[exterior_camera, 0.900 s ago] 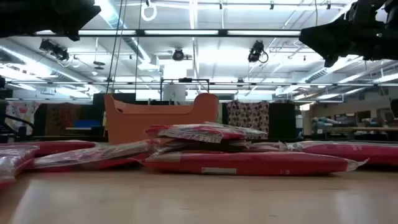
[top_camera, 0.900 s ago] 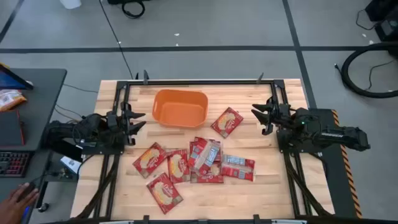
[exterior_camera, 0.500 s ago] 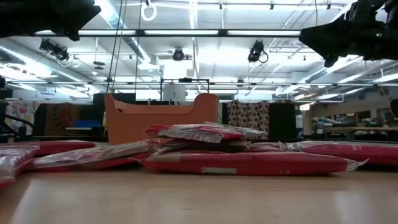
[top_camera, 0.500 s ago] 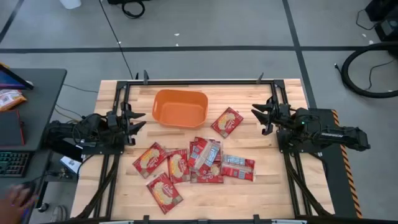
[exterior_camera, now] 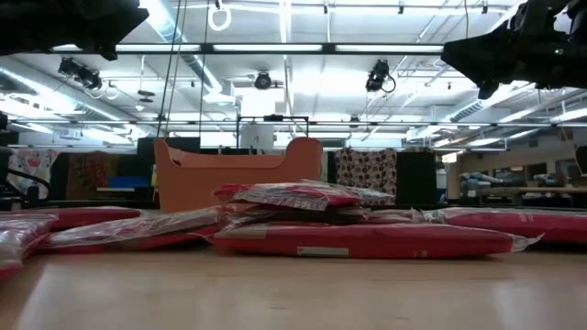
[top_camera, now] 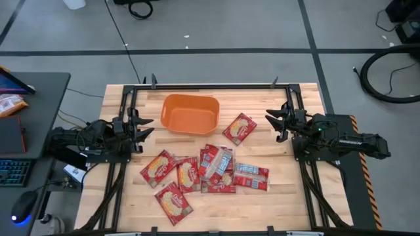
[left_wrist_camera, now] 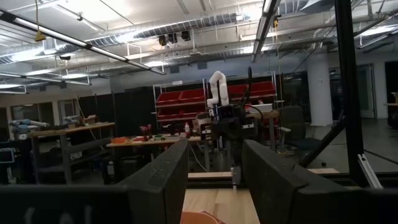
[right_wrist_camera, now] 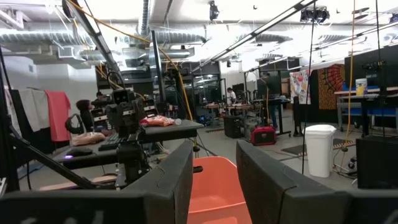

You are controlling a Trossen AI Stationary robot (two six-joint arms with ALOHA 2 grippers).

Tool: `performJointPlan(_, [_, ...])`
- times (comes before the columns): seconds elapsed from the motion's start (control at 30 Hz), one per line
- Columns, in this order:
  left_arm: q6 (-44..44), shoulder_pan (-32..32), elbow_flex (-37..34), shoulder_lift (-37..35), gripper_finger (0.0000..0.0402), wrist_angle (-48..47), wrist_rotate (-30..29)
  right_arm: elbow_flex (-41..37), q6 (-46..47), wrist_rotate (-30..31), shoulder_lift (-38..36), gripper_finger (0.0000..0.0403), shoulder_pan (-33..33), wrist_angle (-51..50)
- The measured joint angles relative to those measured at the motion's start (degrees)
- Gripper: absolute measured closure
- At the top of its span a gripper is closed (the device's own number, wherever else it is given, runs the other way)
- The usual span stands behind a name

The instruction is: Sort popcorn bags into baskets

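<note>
Nearest the front edge of the pale wooden plank counter (top_camera: 289, 210), the flat red popcorn packets with pale label patches (top_camera: 203, 172) lie in a loose overlapping heap; one lies apart (top_camera: 239, 128), just beside the orange rounded plastic tub (top_camera: 190, 113) farther back. The tub looks empty, so sorting appears not yet begun. A sound first pick would be an outlying packet, taken by one edge so the neighbours stay put. The left pincer (top_camera: 146, 126) hangs at the counter's left side, fingers parted, holding nothing; the right pincer (top_camera: 272, 122) mirrors it opposite, likewise parted and empty. The heap lies between them, nearer the front, well apart from both.
</note>
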Motion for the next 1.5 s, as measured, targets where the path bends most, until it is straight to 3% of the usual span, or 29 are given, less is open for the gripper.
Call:
performJointPlan(1.17, [0.0,0.0,0.0,0.0,0.0246,0.0,0.0,0.0,0.0,0.0,0.0,0.0275,0.0,0.1])
performJointPlan(1.3, [-0.4,0.0,0.0,0.0,0.0246,0.2,0.0,0.0,0.1,0.0,0.0,0.0275,0.0,5.7])
performJointPlan(1.5, [-19.8,-0.1,0.0,0.0,0.0246,0.4,1.1,0.0,4.3,-4.3,0.0,0.0275,0.1,8.9])
